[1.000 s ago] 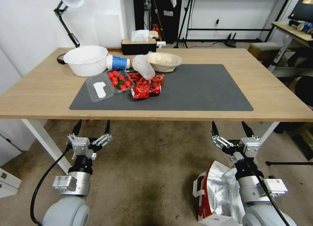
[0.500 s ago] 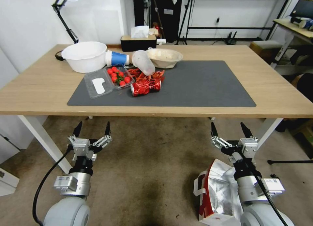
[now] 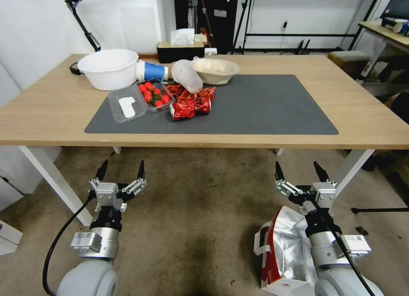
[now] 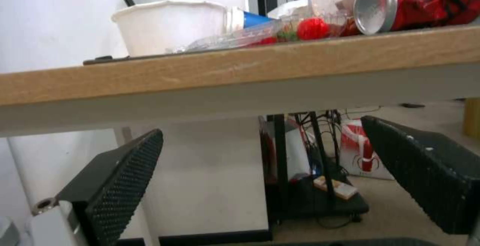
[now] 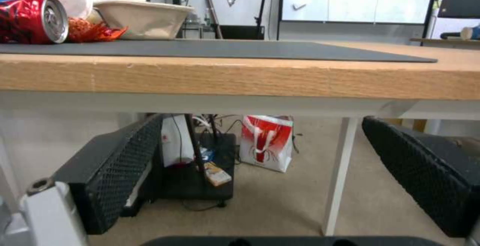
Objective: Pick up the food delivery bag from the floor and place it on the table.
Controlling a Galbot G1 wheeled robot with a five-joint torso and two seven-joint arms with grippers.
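The big white food delivery bag with red side panels and silver foil lining [image 3: 283, 253] sits on the worn greyish-brown carpet floor [image 3: 191, 227], low on the robot's right — tucked right under the right arm's wrist, so the arm covers part of it. The right gripper [image 3: 298, 173] hovers just past the bag's open top, pointing toward the table edge, fingers spread wide and holding nothing. The left gripper [image 3: 120, 171] hangs over bare carpet on the other side, well apart from the bag, also wide open and empty.

Ahead of both is the wide light-wood table on white legs [image 3: 55, 112] with a large dark grey mat [image 3: 264, 104]. The mat's right half is bare; the left end is a mess — a round white plastic basin [image 3: 108, 68], a blue-and-white paper cup on its side [image 3: 151, 71], a clear clamshell box of cherry tomatoes [image 3: 147, 97], a tipped clear plastic cup [image 3: 187, 75], a beige paper bowl [image 3: 215, 70], and a crushed red can with red wrapper scraps [image 3: 189, 107]. A black tissue box [image 3: 174, 53] sits at the far edge.

From the right wrist view, the table's front edge [image 5: 250, 77] runs straight across above the spread fingers [image 5: 120, 171].
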